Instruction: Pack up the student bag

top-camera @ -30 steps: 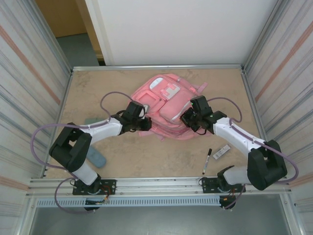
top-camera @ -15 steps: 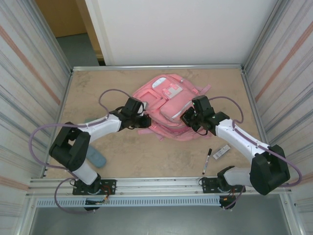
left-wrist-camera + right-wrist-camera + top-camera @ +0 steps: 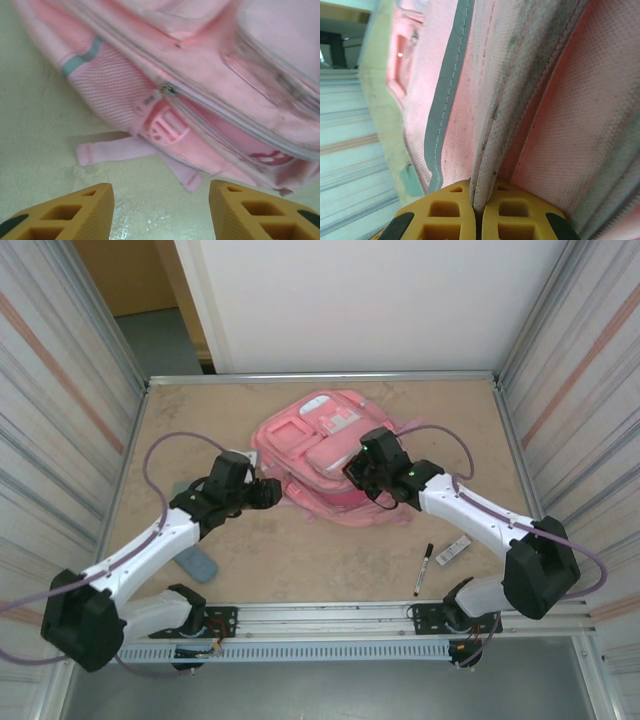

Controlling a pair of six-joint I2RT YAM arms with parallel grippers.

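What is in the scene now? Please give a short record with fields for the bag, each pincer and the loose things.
bag: student bag, pink, lying on the table, far middle
left pincer: open, holding nothing, beside the bag near a loose strap
right pincer: shut on a seam of the bag
loose things: black marker and small grey piece near the right arm's base; blue-grey thing by the left arm
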